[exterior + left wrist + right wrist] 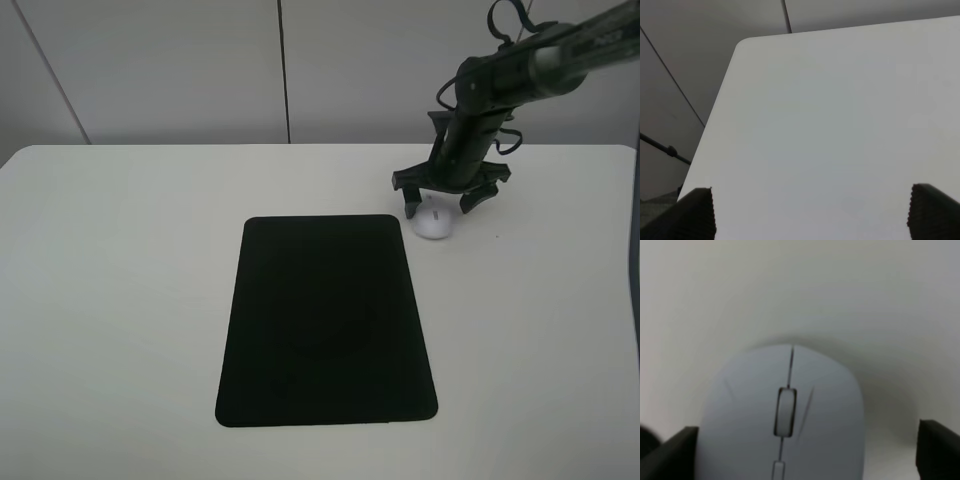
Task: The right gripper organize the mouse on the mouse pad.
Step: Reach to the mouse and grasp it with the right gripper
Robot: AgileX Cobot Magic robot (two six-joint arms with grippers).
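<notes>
- Exterior high view: the right end effector (439, 204) is hanging in the upper right of the frame on its dark arm, pointing down at the white worktop (120, 300). Its fingers are standing spread and released, with nothing clamped between them.
- The white mouse (433, 222) is lying on the bare worktop directly under those fingers. It is sitting just beyond the upper right corner of the mouse pad (327, 320), close to it but not on it.
- The black mouse pad is lying flat in the centre of the frame, with nothing resting on it.
- Left wrist view: the left end effector (815, 215) is hovering released, its two dark fingertips (697, 215) standing wide apart over the empty worktop (840, 125). A rounded worktop corner and grey wall panels are showing beyond.
- Right wrist view: the mouse (782, 425) is filling the space between the fingertips (670, 455) of the right end effector (805, 452), its scroll wheel (785, 411) facing the camera. One fingertip is sitting right at the mouse's side; the other is standing clear of it, so the end effector is not gripping.
</notes>
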